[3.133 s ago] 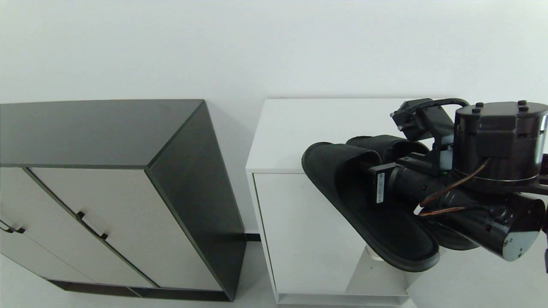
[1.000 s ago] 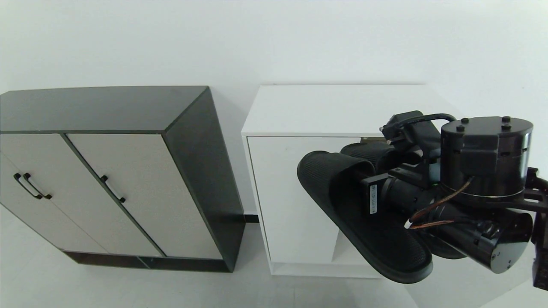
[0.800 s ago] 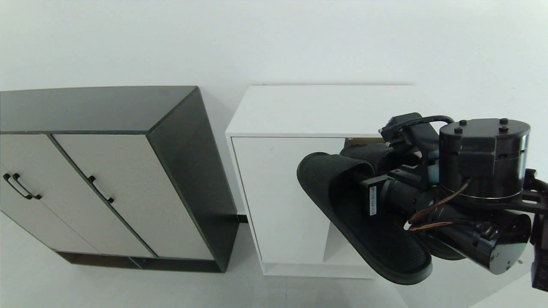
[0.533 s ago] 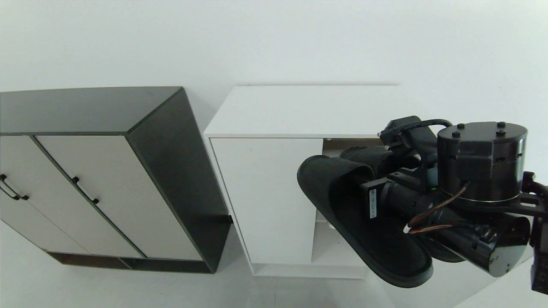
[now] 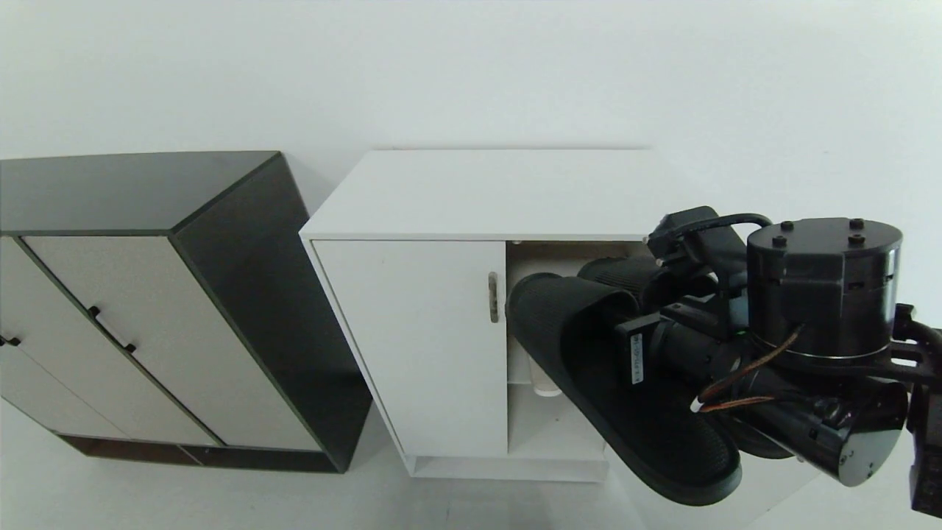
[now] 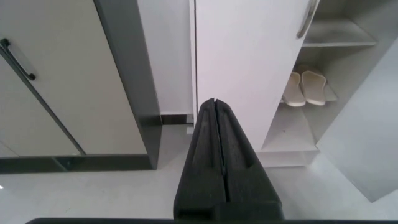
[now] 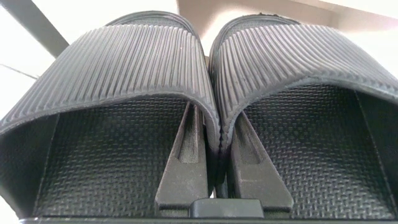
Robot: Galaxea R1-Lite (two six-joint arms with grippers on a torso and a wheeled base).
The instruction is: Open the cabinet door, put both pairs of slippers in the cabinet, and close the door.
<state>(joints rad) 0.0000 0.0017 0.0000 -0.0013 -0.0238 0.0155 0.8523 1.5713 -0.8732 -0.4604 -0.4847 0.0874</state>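
My right gripper [image 7: 214, 124] is shut on a pair of black ribbed slippers [image 5: 625, 383], pinching the two adjoining strap sides, with one finger inside each strap. The pair hangs in front of the open right half [image 5: 537, 419] of the white cabinet [image 5: 478, 191]. The cabinet's left door [image 5: 412, 338], with a metal handle [image 5: 493, 297], is closed. A beige pair of slippers [image 6: 305, 88] lies on a shelf inside. My left gripper [image 6: 216, 106] is shut with nothing in it, low in front of the closed door.
A dark cabinet [image 5: 147, 191] with beige doors and black handles stands just left of the white one, both against a white wall. The white cabinet's opened door panel [image 6: 367, 143] stands out beside the shelves. Bare grey floor [image 6: 124, 193] lies in front.
The whole head picture has shifted, so the camera moved: both cabinets sit farther left and the white cabinet's open half has come into view. The black slippers stay in my right gripper.
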